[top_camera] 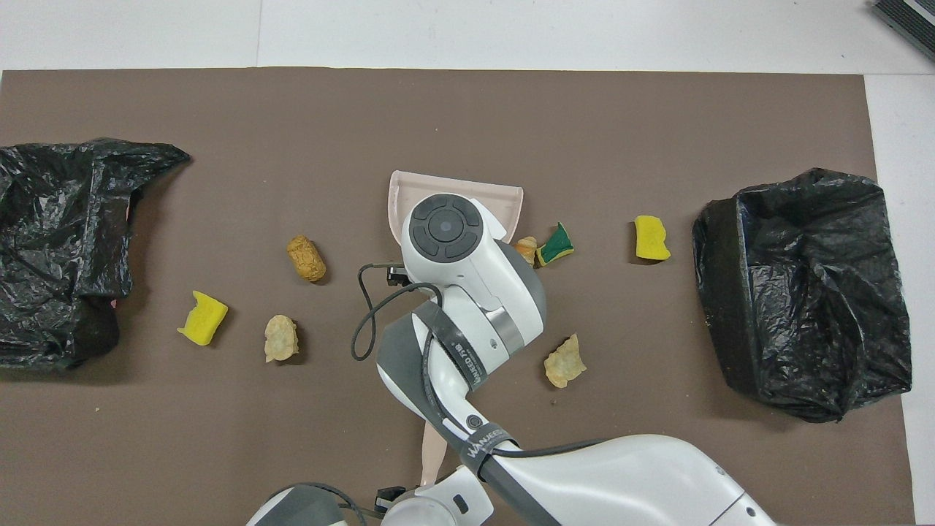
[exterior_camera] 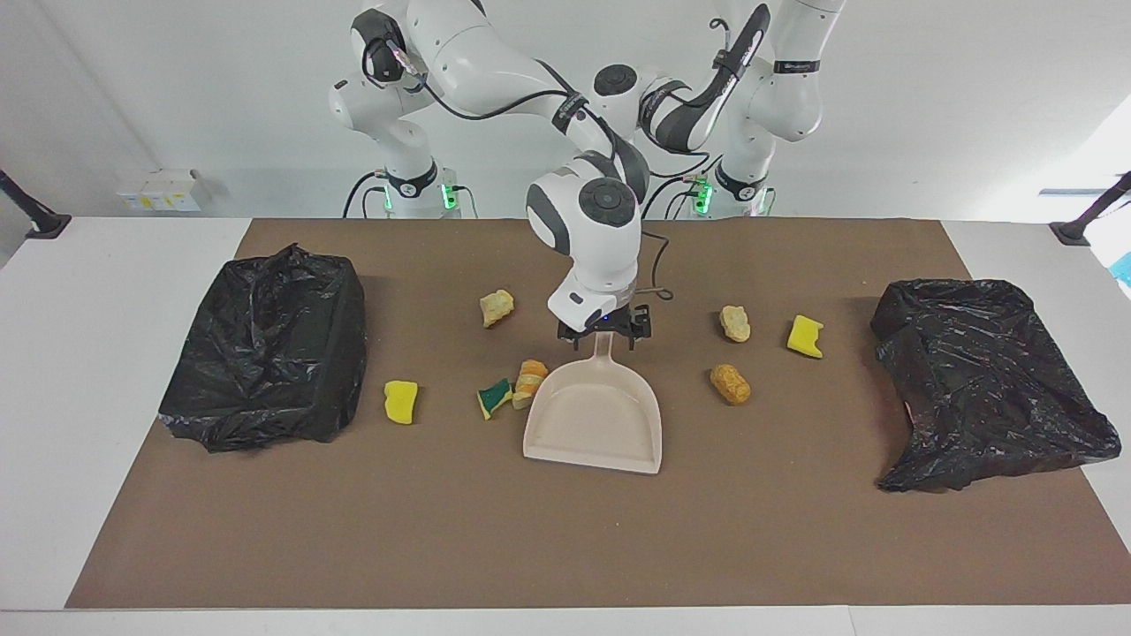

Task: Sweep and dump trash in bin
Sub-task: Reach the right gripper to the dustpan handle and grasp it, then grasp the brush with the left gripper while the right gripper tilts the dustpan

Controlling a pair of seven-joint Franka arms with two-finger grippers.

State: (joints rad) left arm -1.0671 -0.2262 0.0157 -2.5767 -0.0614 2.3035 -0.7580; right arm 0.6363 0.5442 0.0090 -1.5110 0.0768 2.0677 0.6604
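Observation:
A beige dustpan (exterior_camera: 594,415) lies flat mid-table, its handle toward the robots; only part of it shows in the overhead view (top_camera: 398,191). My right gripper (exterior_camera: 604,334) is low at the handle's end, fingers (exterior_camera: 640,325) astride it and apart. Beside the pan toward the right arm's end lie an orange lump (exterior_camera: 529,382), a green-and-yellow sponge (exterior_camera: 494,398), a yellow sponge (exterior_camera: 400,402) and a beige lump (exterior_camera: 497,307). Toward the left arm's end lie a brown lump (exterior_camera: 730,384), a beige lump (exterior_camera: 734,323) and a yellow sponge (exterior_camera: 805,336). My left gripper (top_camera: 394,502) holds a beige strip near the robots' edge.
A bin lined with a black bag (exterior_camera: 265,344) stands at the right arm's end of the brown mat. Another black-bagged bin (exterior_camera: 981,380) stands at the left arm's end. The right arm hides much of the pan from above.

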